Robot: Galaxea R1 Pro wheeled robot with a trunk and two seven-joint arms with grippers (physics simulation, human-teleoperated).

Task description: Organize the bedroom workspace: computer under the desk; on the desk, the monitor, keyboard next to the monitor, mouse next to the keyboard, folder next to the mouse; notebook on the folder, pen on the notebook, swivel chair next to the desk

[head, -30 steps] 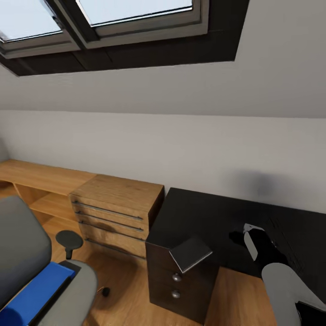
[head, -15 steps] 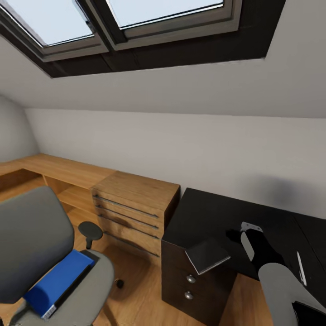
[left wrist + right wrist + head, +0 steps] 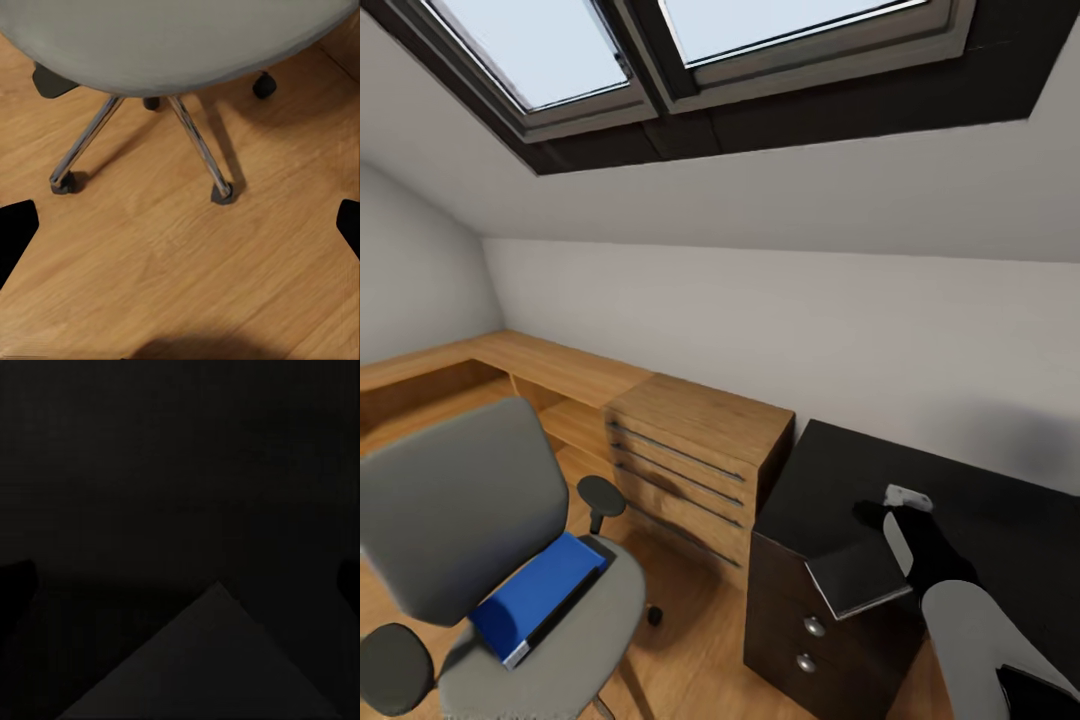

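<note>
The right jaws' grip cannot be told; the notebook [image 3: 857,577] lies beside them on the counter [image 3: 830,490]. Left jaws released above the chair [image 3: 180,45] legs.

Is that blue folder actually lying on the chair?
Touching. The head view shows the folder lying flat on the swivel chair seat, against the backrest, with no gap beneath.

The right arm [image 3: 970,620] reaches forward and down, its gripper [image 3: 880,520] dark at the tip — a grey sheet's corner lies between the spread fingers [image 3: 15,585].

The left gripper's fingers [image 3: 15,232] stand wide apart — nothing between the jaws.
</note>
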